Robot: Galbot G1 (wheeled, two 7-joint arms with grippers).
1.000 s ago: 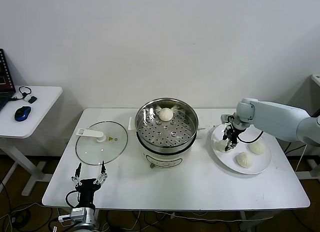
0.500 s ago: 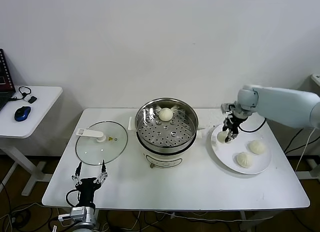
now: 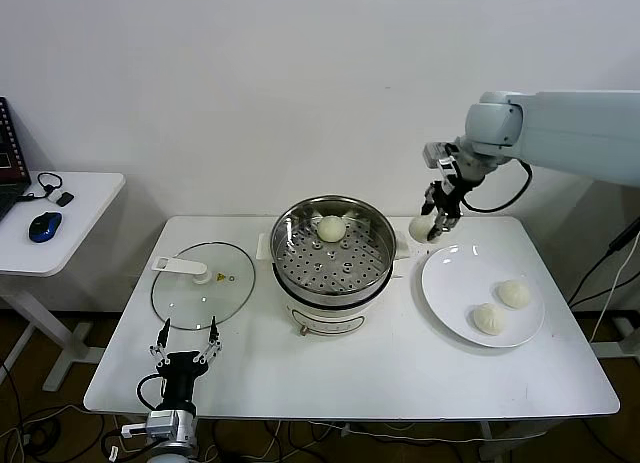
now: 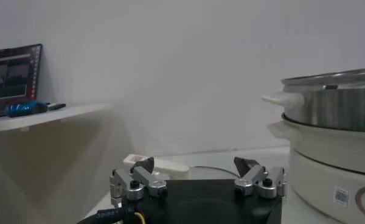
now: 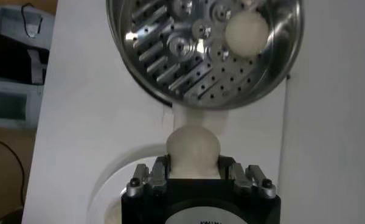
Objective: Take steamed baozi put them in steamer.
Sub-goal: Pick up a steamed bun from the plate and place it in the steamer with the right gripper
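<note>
My right gripper is shut on a cream-white steamed baozi, held in the air between the steamer and the plate; the right wrist view shows this baozi clamped between the jaws. The shiny steel steamer on its white pot base stands mid-table, with one baozi on its perforated floor at the back, also visible as a baozi in the wrist view. Two more baozi lie on the white plate. My left gripper rests open at the table's front left.
A round glass lid with a white handle lies left of the steamer. A side desk at far left holds a blue mouse. The left wrist view shows the steamer's wall to one side.
My right gripper lifted a baozi off the plate and carried it up and leftward toward the steamer. The plate now holds two baozi. The left arm barely shifted.
</note>
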